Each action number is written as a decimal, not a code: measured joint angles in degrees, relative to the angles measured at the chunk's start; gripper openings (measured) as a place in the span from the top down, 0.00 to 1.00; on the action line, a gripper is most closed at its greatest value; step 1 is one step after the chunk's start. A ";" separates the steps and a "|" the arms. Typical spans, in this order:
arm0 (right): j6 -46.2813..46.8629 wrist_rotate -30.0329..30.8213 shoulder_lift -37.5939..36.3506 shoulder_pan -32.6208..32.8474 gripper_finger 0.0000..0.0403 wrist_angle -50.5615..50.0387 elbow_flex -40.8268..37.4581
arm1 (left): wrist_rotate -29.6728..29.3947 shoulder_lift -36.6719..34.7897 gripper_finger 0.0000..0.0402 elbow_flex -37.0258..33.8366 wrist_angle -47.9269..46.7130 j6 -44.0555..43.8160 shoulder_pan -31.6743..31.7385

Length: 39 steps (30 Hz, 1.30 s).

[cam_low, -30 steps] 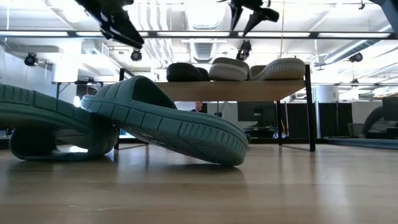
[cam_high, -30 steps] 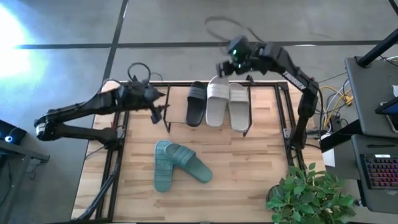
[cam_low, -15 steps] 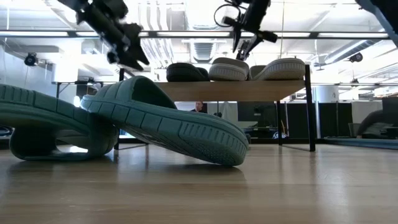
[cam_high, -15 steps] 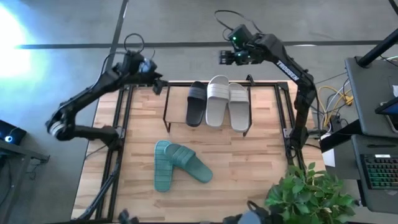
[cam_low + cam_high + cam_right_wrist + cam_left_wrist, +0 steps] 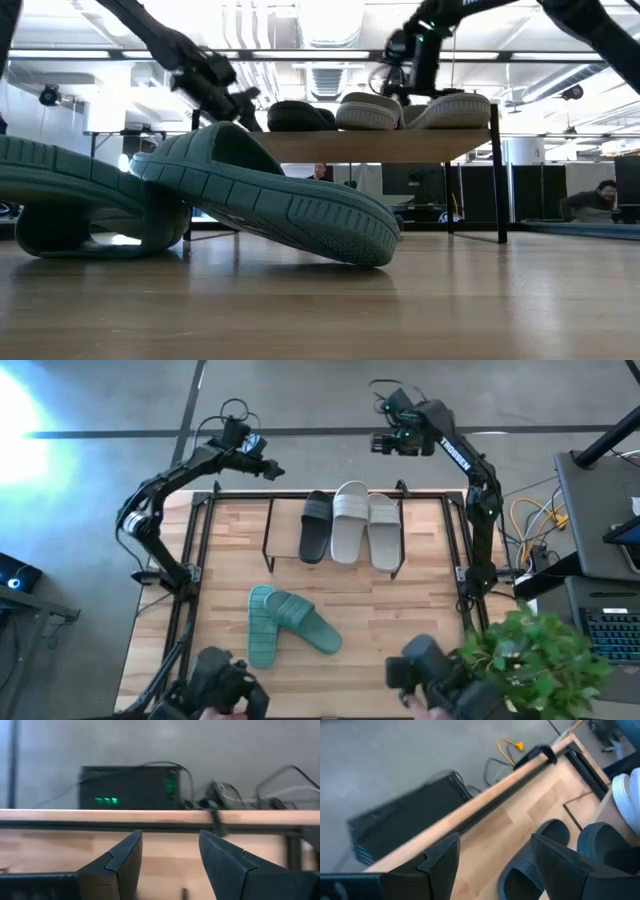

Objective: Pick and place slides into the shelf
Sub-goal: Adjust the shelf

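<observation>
From above, the shelf (image 5: 285, 525) is carrying one black slide (image 5: 316, 526) and the white pair (image 5: 358, 526) side by side. The teal pair (image 5: 285, 625) is lying crossed on the surface (image 5: 400, 625), well in front of the shelf. The left claw (image 5: 268, 470) and the right claw (image 5: 380, 444) are both hanging beyond the surface's far edge, each empty. The teal slides lie toward the left side, so the left arm looks the nearer; the upper one's long axis is running diagonally, the lower one's front to back.

At surface level, the teal slides (image 5: 200, 195) are filling the foreground, one leaning on the other, with the loaded shelf (image 5: 380, 145) behind.

Past the left claw (image 5: 492, 857), its fingers are standing apart over dark slides (image 5: 560, 855).

The right claw (image 5: 170, 852) is likewise showing its fingers apart, holding nothing.
</observation>
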 joint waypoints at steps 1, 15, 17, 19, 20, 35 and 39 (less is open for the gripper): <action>-0.35 0.00 0.26 -1.11 0.54 -1.10 0.00 | 1.20 1.24 0.43 0.22 -0.14 -0.90 0.11; -6.40 -3.53 4.46 -0.93 0.54 -9.49 -10.42 | 3.81 2.06 0.43 -4.83 -4.25 1.02 -1.40; -6.40 -3.88 4.59 0.11 0.54 -9.56 -13.28 | 3.79 0.83 0.43 -6.18 -4.20 1.57 -1.72; -6.41 -3.84 4.52 1.33 0.54 -9.49 -15.10 | 3.80 -0.33 0.43 -7.48 -4.69 1.81 -2.14; -6.51 -3.67 4.28 1.85 0.54 -9.65 -15.73 | 3.80 -0.64 0.43 -7.90 -4.64 1.86 -2.35; -7.23 -9.93 0.75 5.46 0.54 -9.42 -16.20 | 2.83 -3.39 0.43 -11.22 -4.06 1.81 -6.62; -7.98 -9.88 0.74 7.25 0.54 -9.21 -17.52 | -0.77 -3.66 0.43 -11.22 -2.88 2.06 -7.61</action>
